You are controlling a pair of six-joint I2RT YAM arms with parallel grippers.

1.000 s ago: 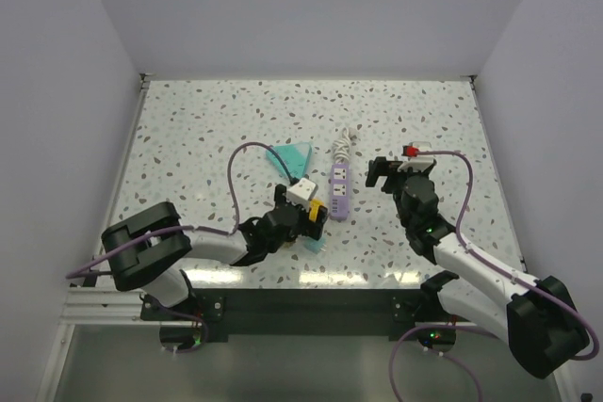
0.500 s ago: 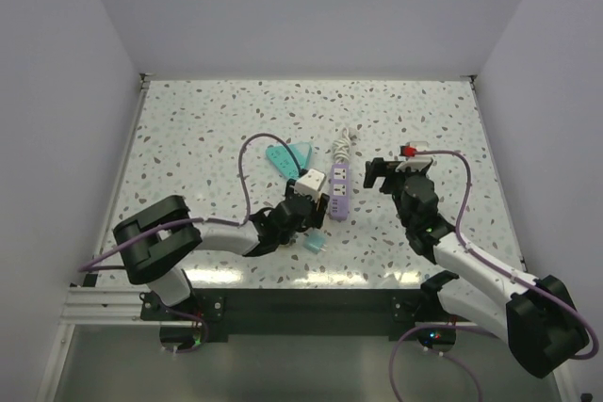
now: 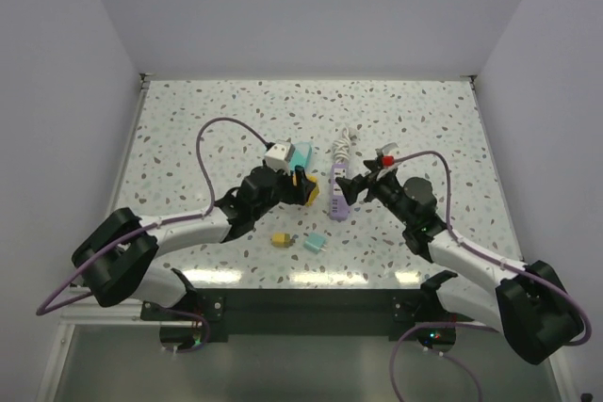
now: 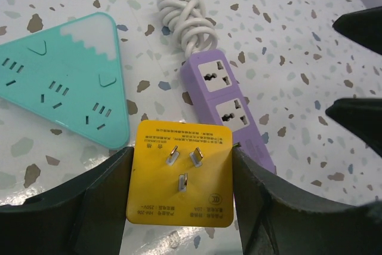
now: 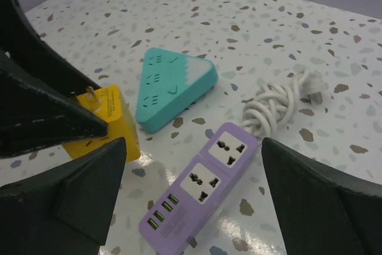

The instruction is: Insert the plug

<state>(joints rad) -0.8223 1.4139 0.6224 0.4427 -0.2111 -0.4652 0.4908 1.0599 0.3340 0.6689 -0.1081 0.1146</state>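
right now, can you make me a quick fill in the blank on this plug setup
The left fingers clamp a ____ plug with three prongs.
The coiled white cord runs into the ____ power strip.
The teal socket block is shaped like a ____.
The right fingers stand ____, holding nothing.
Missing words: yellow; purple; triangle; open.

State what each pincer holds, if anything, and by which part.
The left pincer clamps the yellow plug by two opposite side faces, prongs exposed. The right pincer is open, holding nothing.
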